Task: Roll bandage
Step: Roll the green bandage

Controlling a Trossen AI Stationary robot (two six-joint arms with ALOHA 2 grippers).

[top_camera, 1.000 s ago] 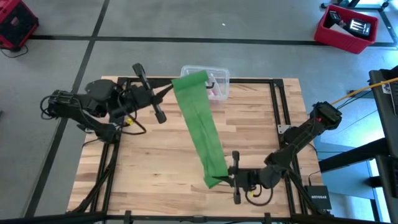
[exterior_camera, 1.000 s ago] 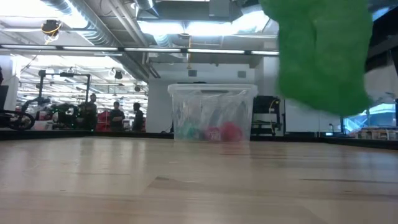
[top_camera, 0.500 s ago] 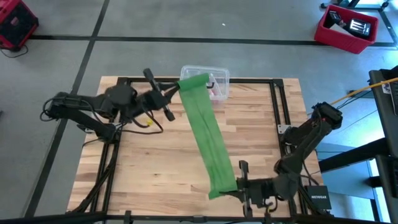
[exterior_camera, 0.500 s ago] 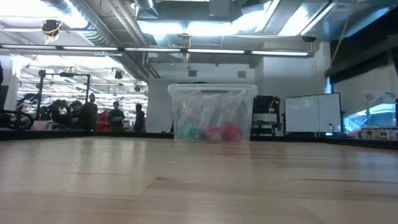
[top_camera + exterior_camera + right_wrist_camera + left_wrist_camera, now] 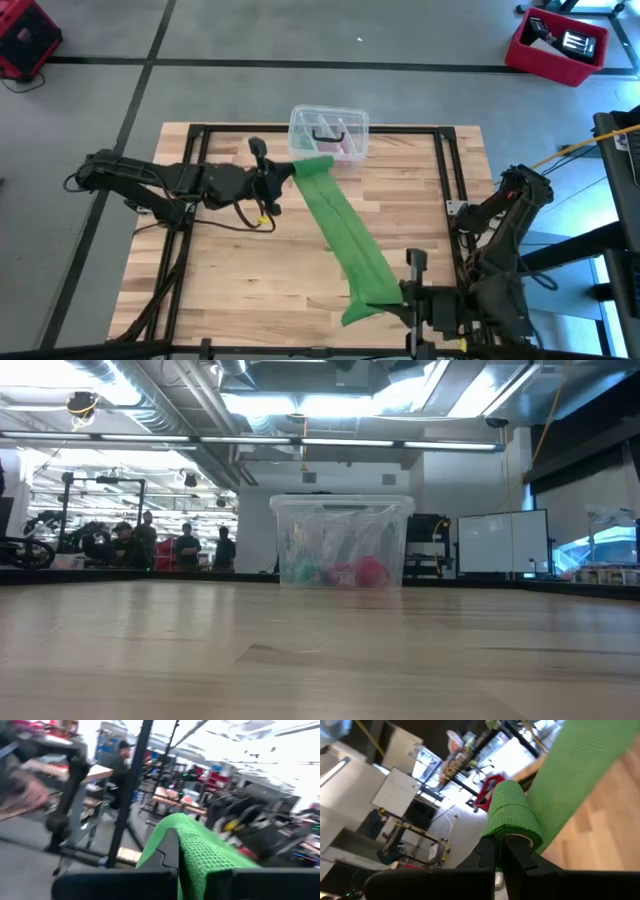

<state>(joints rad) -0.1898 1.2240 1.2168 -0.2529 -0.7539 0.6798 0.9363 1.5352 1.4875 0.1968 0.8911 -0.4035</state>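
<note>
Table [image 5: 230, 270] — bandage [image 5: 345, 235] shifted nearer; right gripper [image 5: 405, 297] retreated — left gripper [image 5: 287, 175] advanced.

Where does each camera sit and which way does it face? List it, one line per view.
High: above the table, looking straight down; both arms show, left end effector and right end effector each shut on a bandage end.
Low: at tabletop height, facing the box; no arm shows.
Left wrist: on the left arm, past its end effector.
Right wrist: likewise, right arm.
Shared: high and wrist views show the bandage.
</note>
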